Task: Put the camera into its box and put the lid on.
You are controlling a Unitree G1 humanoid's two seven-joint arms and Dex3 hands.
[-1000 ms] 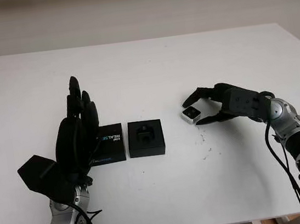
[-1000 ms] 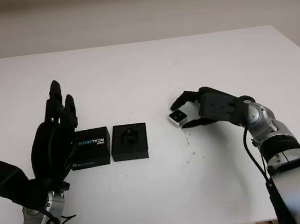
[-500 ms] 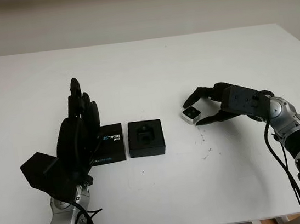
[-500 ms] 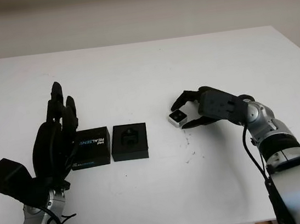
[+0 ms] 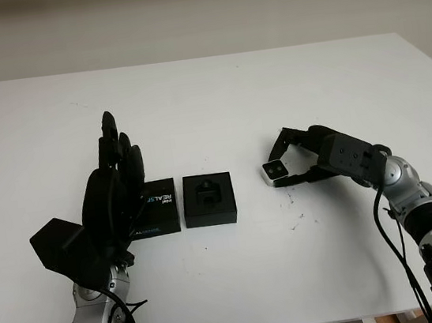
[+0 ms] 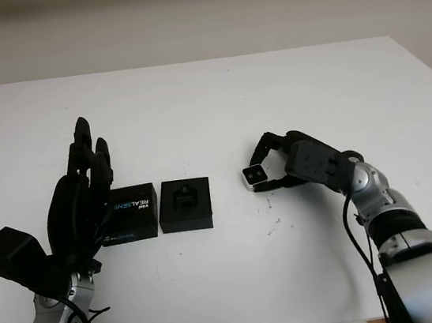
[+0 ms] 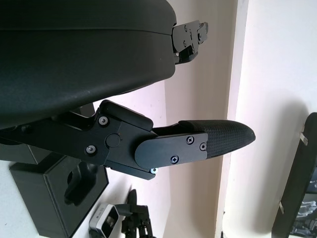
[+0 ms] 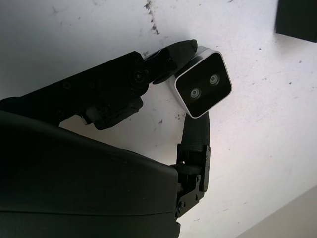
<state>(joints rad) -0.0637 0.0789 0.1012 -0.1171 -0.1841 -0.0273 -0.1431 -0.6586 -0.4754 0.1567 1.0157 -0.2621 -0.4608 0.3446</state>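
One white surface (image 5: 207, 91). Left hand (image 5: 113, 195) open, raised beside the one lid (image 5: 155, 208). Right hand (image 5: 300, 162) pinches the one camera (image 5: 274, 170), right of the one open box (image 5: 210, 199). Risks: fingertip grip slips, or the camera lands tilted on the box insert.

One camera (image 5: 274, 170), one open box (image 5: 210, 199), one lid (image 5: 157, 207) (printed top up) and two hands.
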